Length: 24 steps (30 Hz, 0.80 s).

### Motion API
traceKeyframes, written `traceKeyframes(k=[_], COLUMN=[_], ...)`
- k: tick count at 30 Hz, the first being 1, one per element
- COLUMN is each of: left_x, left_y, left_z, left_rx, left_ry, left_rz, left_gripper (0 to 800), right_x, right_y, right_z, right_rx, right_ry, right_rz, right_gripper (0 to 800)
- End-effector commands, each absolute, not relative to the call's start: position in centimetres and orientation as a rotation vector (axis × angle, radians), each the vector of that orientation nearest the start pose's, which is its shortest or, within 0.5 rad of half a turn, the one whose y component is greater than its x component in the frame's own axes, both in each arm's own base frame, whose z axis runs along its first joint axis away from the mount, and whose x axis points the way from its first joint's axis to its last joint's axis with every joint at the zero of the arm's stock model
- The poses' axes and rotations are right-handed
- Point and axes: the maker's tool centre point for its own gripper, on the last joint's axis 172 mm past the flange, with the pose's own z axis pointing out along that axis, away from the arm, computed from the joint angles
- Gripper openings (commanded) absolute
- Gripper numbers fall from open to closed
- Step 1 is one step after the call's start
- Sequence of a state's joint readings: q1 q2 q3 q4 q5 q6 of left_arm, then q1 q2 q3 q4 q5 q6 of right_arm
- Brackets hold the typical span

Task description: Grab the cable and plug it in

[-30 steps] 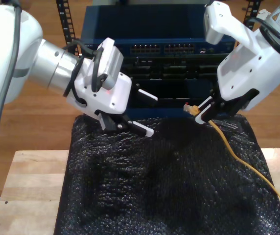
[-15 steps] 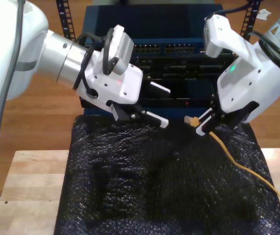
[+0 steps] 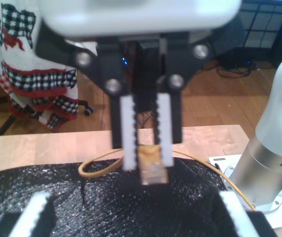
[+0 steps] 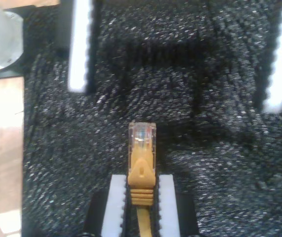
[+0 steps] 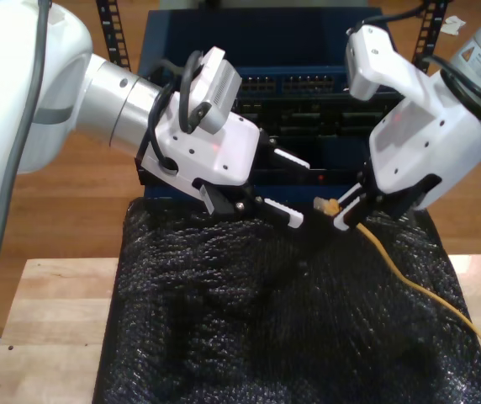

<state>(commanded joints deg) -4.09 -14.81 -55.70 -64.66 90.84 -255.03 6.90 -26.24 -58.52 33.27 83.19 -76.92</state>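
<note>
Wood-floored room with a blue network rack [image 5: 308,84] at the back of the exterior view; in front of it, a pale tabletop [image 5: 47,320] under a black bubble-wrap mat [image 5: 266,337]. On the exterior view's left, above the mat, seeing my first gripper [image 5: 295,189] with fingers spread wide, pointing toward the exterior view's right. Facing it from the exterior view's right, my second gripper [image 5: 341,210], pinching the cable [image 5: 409,273] just behind its plug. Plug tip close to the spread fingers but apart from them. Yellow cord trailing down across the mat toward the exterior view's lower right corner.

From the first wrist view: my first gripper [image 3: 133,197] wide apart, with my second gripper [image 3: 146,163] straight ahead, pressed on the cable [image 3: 152,173], plug pointing at the camera, cord looping over the mat behind.

From the second wrist view: my second gripper [image 4: 141,180] clamped on the yellow boot of the cable [image 4: 142,148], clear plug sticking out past the fingertips, level above the mat. Beyond it, my first gripper [image 4: 178,94], white fingers held far apart on either side.
</note>
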Motion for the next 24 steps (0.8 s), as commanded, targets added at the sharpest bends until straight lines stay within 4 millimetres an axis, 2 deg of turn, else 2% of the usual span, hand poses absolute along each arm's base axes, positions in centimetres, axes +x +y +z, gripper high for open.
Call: traceKeyframes(k=[6, 14, 24], left_x=[33.7, 33.6, 33.7], left_y=[-26.9, -27.0, -27.0], left_z=[38.2, 38.1, 38.1], left_rx=[1.360, 1.343, 1.344], left_ry=[-1.555, -1.576, -1.576], left_rz=[0.773, 0.784, 0.785], left_gripper=[728, 726, 709], right_x=[34.4, 35.5, 35.8], right_y=[18.4, 18.5, 18.8], right_z=[36.7, 35.4, 36.2], right_rx=[-2.028, -2.034, -2.028], right_ry=[-1.698, -1.679, -1.691], right_rz=[-0.495, -0.463, -0.483], right_gripper=[19, 18, 17])
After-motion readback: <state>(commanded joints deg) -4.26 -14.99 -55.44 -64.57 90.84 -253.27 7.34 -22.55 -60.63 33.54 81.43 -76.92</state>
